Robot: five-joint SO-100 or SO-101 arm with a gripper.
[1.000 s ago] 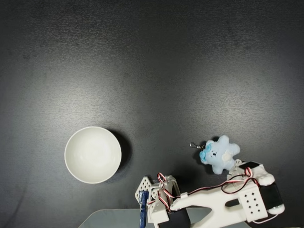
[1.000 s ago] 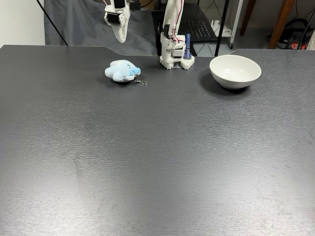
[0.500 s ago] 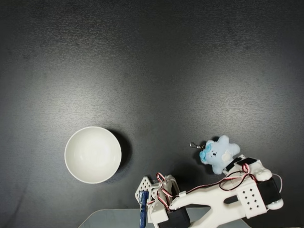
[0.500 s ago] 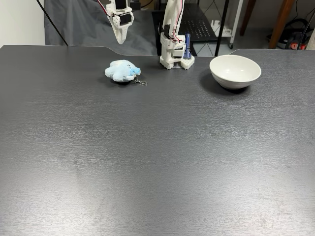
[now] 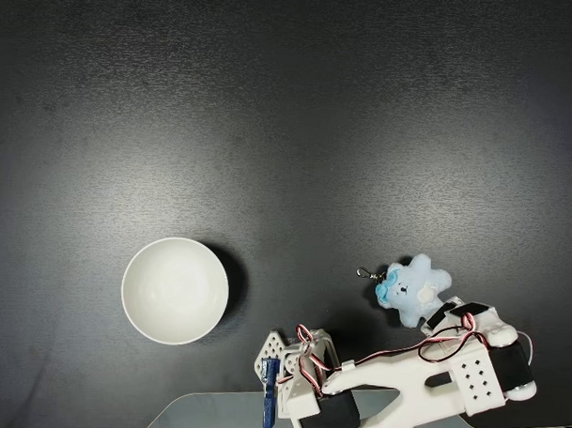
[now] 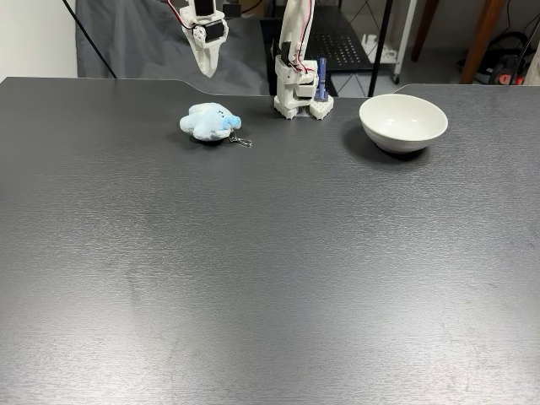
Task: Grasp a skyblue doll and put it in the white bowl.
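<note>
The skyblue doll (image 6: 209, 121) lies on the black table at the back left of a fixed view, its metal clasp (image 6: 243, 142) pointing to the front right. From above, the skyblue doll (image 5: 413, 289) rests just off the tip of the white arm (image 5: 468, 371). My gripper (image 6: 207, 71) hangs in the air a short way above and behind the doll, pointing down. Its fingers taper together into a single tip with nothing between them. The white bowl (image 6: 403, 122) stands to the right of the arm's base with nothing inside it; from above the white bowl (image 5: 175, 290) is at the lower left.
The arm's base (image 6: 295, 99) with a blue clamp (image 6: 321, 80) stands at the table's back edge between doll and bowl. Behind the table are a dark cloth and a metal rack (image 6: 354, 42). The dark tabletop (image 6: 270, 270) stretches wide in front.
The gripper shifted only slightly but turned a good way, and is still moving. Doll and bowl have not moved.
</note>
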